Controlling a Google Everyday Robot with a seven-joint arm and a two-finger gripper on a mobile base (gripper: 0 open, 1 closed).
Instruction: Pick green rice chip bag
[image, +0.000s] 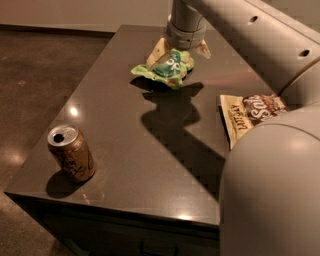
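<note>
The green rice chip bag (167, 70) is a small light-green crinkled bag with a dark green round logo, lying at the far middle of the dark table (125, 150). My gripper (179, 54) hangs straight over it from the grey arm. The fingers are spread, one cream fingertip (156, 52) at the bag's left side and the other at its upper right. The bag sits under and between the fingers, and its top edge is hidden by the wrist.
A brown-and-cream chip bag (250, 117) lies at the right, partly hidden by my arm's grey body (270, 185). An opened brown soda can (71, 152) stands near the front left corner. The floor drops off at the table's left edge.
</note>
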